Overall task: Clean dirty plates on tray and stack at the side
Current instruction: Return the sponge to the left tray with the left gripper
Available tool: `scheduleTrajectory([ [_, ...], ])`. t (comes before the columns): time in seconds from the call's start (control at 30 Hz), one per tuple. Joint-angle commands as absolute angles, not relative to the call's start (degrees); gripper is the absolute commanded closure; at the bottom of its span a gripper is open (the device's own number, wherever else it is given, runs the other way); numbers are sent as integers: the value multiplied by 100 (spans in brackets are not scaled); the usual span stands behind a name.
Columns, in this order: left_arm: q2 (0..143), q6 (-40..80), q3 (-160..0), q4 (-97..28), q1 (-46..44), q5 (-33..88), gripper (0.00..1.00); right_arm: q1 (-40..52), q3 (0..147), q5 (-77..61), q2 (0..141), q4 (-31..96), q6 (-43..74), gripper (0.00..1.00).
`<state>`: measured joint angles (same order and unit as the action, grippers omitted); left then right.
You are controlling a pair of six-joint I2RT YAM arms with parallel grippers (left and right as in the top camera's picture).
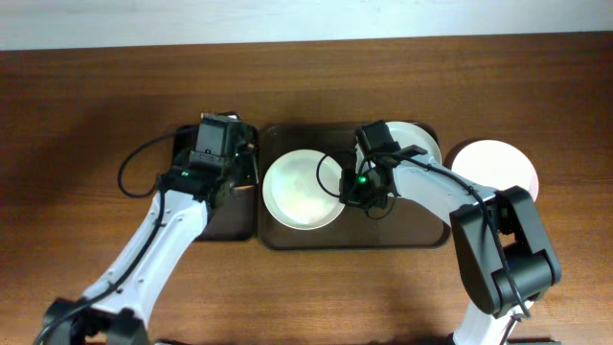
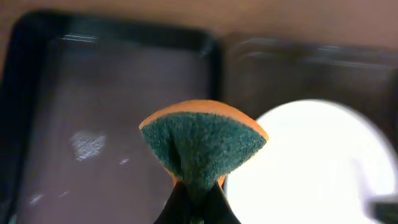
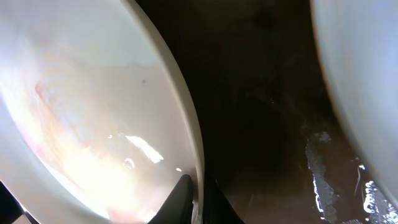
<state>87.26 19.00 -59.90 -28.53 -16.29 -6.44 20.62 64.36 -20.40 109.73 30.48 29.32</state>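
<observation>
A white plate [image 1: 299, 189] lies at the left of the dark brown tray [image 1: 407, 237]; faint red-brown streaks show inside it in the right wrist view [image 3: 81, 124]. My right gripper [image 1: 356, 190] is shut on this plate's right rim [image 3: 198, 193]. A second plate [image 1: 426, 144] sits at the tray's back right, partly under the right arm. A third plate [image 1: 498, 165] lies on the table to the right of the tray. My left gripper [image 1: 233, 182] is shut on a green and orange sponge [image 2: 202, 140], held over the black tray [image 1: 215, 225] beside the white plate [image 2: 311, 168].
The narrower black tray [image 2: 112, 124] lies directly left of the brown tray, their rims touching. Wet streaks lie on the brown tray floor [image 3: 336, 168]. Brown wooden table [image 1: 86, 115] surrounds both trays.
</observation>
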Motion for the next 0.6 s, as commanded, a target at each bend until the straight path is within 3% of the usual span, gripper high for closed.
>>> scheduleTrajectory([
  [0.0, 9297, 1809, -5999, -3148, -1594, -1234, 100, 2115, 6333, -1778, 11096, 3157, 2871, 91],
  [0.2, 10125, 1809, -5999, -3061, -1568, -1240, 100, 2115, 6333, -1776, 11096, 3221, 2871, 91],
  [0.23, 10200, 1811, -5999, -3057, -1549, -1249, 95, 2115, 6333, -1776, 11096, 3221, 2871, 91],
  [0.3, 10320, 1811, -5999, -3059, -1503, -1247, 75, 2115, 6333, -1776, 11096, 3221, 2871, 91],
  [0.43, 10361, 1811, -5999, -3052, -1431, -1249, 52, 2115, 6333, -1776, 11096, 3216, 2871, 91],
  [0.5, 10361, 1813, -5999, -3041, -1382, -1249, 46, 2115, 6333, -1774, 11096, 3216, 2871, 91],
  [0.57, 10418, 1813, -5999, -2971, -1372, -1245, 43, 2115, 6333, -1774, 11096, 3214, 2871, 78],
])
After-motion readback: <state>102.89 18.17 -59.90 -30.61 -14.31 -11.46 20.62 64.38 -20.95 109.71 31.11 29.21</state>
